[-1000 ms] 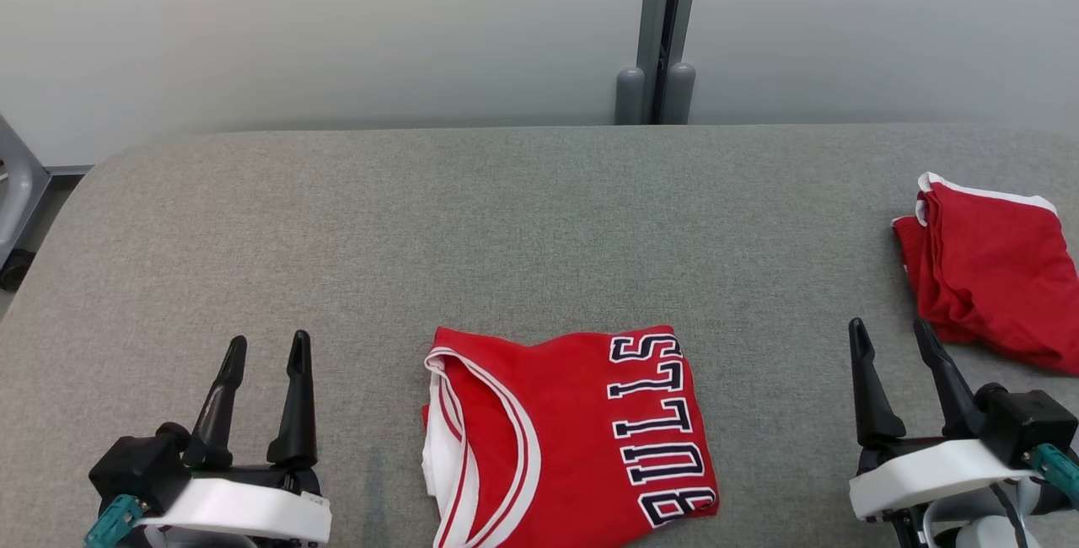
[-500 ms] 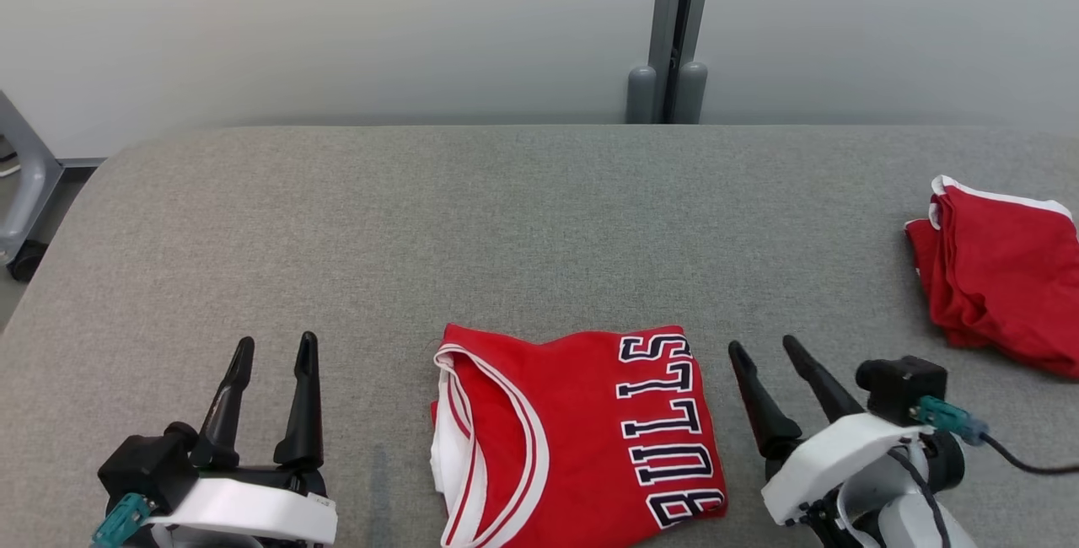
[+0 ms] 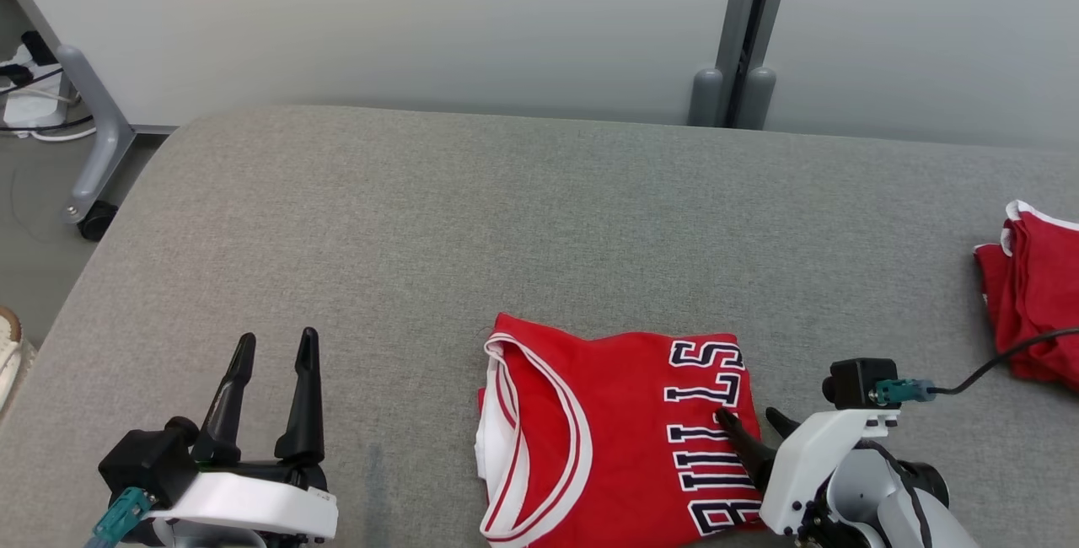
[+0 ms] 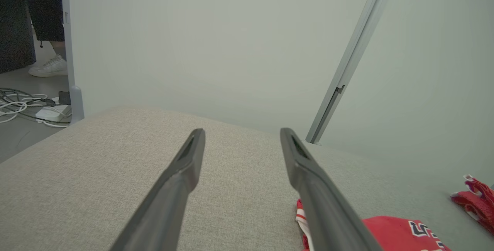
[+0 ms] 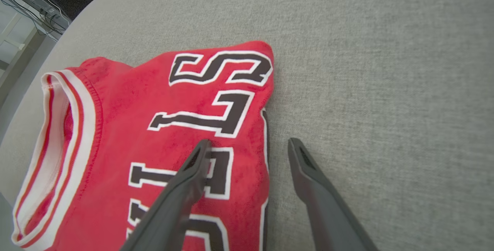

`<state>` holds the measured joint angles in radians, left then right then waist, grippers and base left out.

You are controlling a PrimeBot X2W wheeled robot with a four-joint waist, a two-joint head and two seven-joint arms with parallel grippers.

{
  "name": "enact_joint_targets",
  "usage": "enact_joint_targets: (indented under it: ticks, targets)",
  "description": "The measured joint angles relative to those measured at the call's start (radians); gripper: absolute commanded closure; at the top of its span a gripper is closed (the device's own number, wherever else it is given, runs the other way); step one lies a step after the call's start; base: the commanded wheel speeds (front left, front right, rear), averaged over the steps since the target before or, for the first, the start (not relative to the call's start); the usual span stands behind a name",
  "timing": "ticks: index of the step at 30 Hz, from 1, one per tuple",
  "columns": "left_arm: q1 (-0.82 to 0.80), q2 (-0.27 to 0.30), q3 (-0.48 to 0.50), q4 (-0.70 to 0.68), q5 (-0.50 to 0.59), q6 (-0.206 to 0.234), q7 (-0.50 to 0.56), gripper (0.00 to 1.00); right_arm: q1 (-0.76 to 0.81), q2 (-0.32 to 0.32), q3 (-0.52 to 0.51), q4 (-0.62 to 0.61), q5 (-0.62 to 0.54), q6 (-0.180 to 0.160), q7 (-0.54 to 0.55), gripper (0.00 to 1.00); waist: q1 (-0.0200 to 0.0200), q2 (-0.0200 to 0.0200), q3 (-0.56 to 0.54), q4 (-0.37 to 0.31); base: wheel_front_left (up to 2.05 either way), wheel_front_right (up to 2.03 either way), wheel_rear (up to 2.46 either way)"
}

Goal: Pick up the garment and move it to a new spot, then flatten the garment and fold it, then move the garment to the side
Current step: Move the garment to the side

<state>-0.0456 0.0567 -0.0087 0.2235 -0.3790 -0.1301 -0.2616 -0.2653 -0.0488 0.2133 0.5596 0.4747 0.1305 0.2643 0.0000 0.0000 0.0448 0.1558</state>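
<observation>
I see my right gripper [image 3: 745, 417] spread wide astride the right edge of the folded red jersey [image 3: 607, 421] near the front of the grey table [image 3: 506, 211], my left gripper [image 3: 278, 335] likewise released, empty.

A grey fabric-covered surface [image 3: 421, 219] was seen, with a folded red jersey [image 3: 607, 430] laid flat near its front edge. A second red garment [image 3: 1037, 295], seemingly bunched, was laid well apart at the right edge.
</observation>
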Motion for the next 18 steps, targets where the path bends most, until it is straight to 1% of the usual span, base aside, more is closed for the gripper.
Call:
enact_joint_targets:
  ticks: [6, 7, 8, 9, 13, 18]
  targets:
    - [-0.003, 0.0, -0.002, 0.001, 0.0, 0.0, 0.0, 0.0, -0.005, -0.001, -0.004, 0.067, 0.047, 0.0, 0.04, 0.0, 0.0, 0.0, 0.01, 0.03, 0.0, 0.0, 0.0]
    - [-0.003, 0.0, -0.002, 0.001, -0.001, 0.0, 0.0, 0.0, -0.008, -0.002, 0.0, 0.072, 0.054, 0.0, 0.045, 0.45, -0.0001, 0.0, 0.011, 0.033, 0.0, 0.0, 0.0]
    - [-0.003, 0.0, -0.004, 0.001, -0.001, 0.0, 0.0, 0.0, -0.009, -0.002, 0.007, 0.072, 0.068, 0.0, 0.044, 0.65, 0.0, 0.0, 0.013, 0.036, 0.0, 0.0, 0.0]
    - [-0.003, 0.0, -0.005, 0.002, -0.001, 0.0, 0.0, 0.0, -0.011, -0.005, 0.013, 0.071, 0.082, 0.0, 0.041, 1.0, 0.0, 0.0, 0.013, 0.039, 0.0, 0.0, 0.0]
    - [-0.003, 0.001, -0.002, 0.003, -0.001, 0.0, 0.0, 0.0, -0.012, 0.002, 0.029, 0.07, 0.099, 0.0, -0.014, 1.0, 0.0, 0.0, 0.013, 0.041, 0.0, 0.0, 0.0]
    - [-0.003, 0.005, -0.002, -0.003, -0.001, 0.0, 0.0, 0.0, -0.044, 0.002, 0.021, 0.062, 0.071, 0.0, -0.094, 1.0, 0.0, 0.0, 0.012, 0.021, 0.0, 0.0, 0.0]
